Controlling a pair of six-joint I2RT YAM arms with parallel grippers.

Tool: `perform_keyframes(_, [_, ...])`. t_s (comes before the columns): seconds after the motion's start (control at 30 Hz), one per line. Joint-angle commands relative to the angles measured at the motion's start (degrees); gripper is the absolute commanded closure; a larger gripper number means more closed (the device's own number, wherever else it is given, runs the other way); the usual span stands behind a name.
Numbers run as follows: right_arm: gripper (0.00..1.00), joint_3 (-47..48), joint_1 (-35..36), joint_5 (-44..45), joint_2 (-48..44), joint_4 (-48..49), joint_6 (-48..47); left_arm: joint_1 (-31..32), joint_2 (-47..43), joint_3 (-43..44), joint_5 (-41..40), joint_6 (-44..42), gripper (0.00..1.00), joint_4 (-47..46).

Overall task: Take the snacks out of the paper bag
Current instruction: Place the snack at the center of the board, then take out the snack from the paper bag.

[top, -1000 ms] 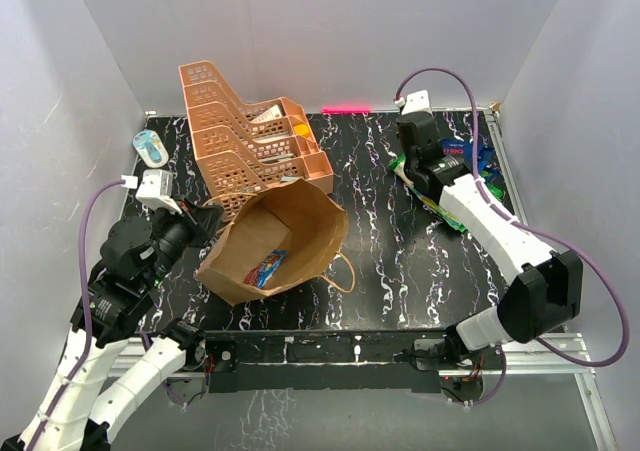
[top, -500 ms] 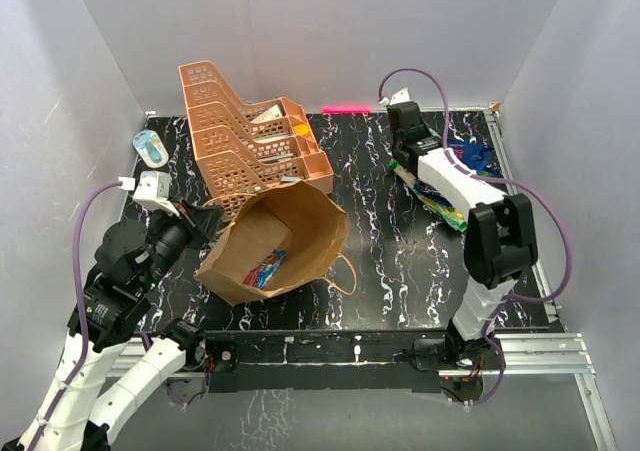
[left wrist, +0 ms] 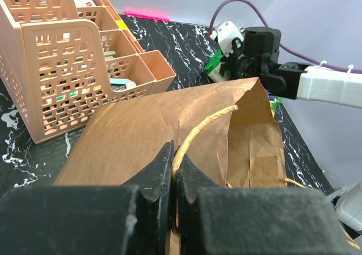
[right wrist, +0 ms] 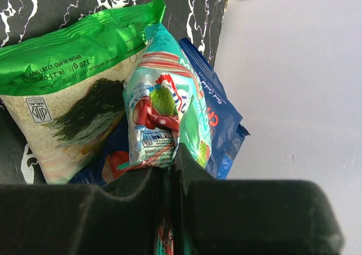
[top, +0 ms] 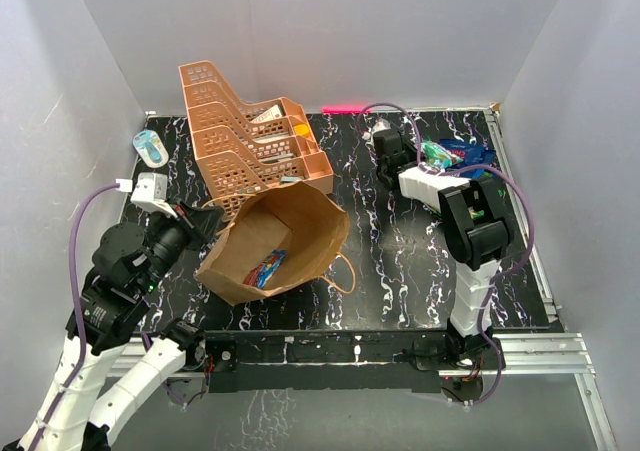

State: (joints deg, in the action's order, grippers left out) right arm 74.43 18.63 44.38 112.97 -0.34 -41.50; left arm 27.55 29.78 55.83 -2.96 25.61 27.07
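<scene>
Jaws of the left gripper are pinched shut on the thin orange-tan twine handle of the large brown kraft paper bag. The bag sits slumped on the black marbled tabletop, just in front of the orange plastic mesh tray rack, with its mouth gaping up at the overhead camera. That hold on the handle looks meant to anchor the bag and prop its mouth open so the other arm can reach in. Jaws of the right gripper are closed on the lower edge of a small crinkly teal-and-red foil packet. It is held at the far right corner over a large green chip bag and a dark blue chip bag, well apart from the paper bag (a sensible dumping ground, clear of the next reach). I judge the packet is about to be released onto that pile. One small blue-and-red wrapper shows inside the paper bag, so the emptying is not yet done.
</scene>
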Motion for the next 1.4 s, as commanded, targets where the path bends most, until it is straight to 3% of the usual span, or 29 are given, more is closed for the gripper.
perform_keyframes(0.0, [0.92, -2.84, 0.06, 4.03, 0.80, 11.06, -3.75, 0.13, -0.73, 0.42, 0.39, 0.23, 1.00, -0.44])
perform_keyframes(0.27, [0.79, -4.72, 0.09, 2.46, 3.47, 10.59, -0.37, 0.11, -1.21, 0.77, 0.59, 0.32, 1.00, 0.04])
perform_keyframes(0.37, [0.60, -4.10, 0.06, 1.65, 3.26, 7.52, 2.62, 0.13, -1.22, 0.72, 1.04, 0.49, 1.00, -0.01])
perform_keyframes(0.5, [0.52, -1.52, 0.17, -0.02, 0.33, -1.51, 9.50, 0.13, -0.85, 0.38, 1.92, 1.20, 1.00, -0.54])
perform_keyframes(0.63, [0.29, -0.42, 0.25, -4.09, -5.64, -11.21, 17.72, 0.13, -0.20, -0.05, 3.08, 1.93, 1.00, -1.40])
perform_keyframes(0.77, [0.19, -3.37, 0.26, -10.35, -15.06, -18.43, 26.55, 0.13, 0.98, 0.02, 4.53, 1.99, 1.00, -1.54])
perform_keyframes(0.9, [0.17, -7.72, 0.26, -26.21, -26.37, -22.65, 38.33, 0.13, 2.24, 0.62, 6.36, 1.66, 1.00, -1.44])
perform_keyframes(1.0, [0.17, -15.58, 0.22, -47.19, -36.77, -19.81, 43.55, 0.07, 2.79, 0.57, 10.57, 0.76, 1.00, -2.49])
perform_keyframes(1.1, [0.19, -20.85, 0.26, -63.25, -47.73, -15.43, 44.64, 0.09, 2.96, -0.67, 20.81, 0.21, 1.00, -6.31])
perform_keyframes(1.2, [0.20, -21.18, 0.39, -72.66, -56.73, -13.93, 42.31, 0.13, 3.58, -2.42, 32.38, 1.46, 1.00, -12.14])
perform_keyframes(1.37, [0.29, -20.09, 2.69, -89.03, -61.70, -14.43, 37.41, 0.14, 3.44, -6.23, 38.06, 2.31, 1.00, -13.39])
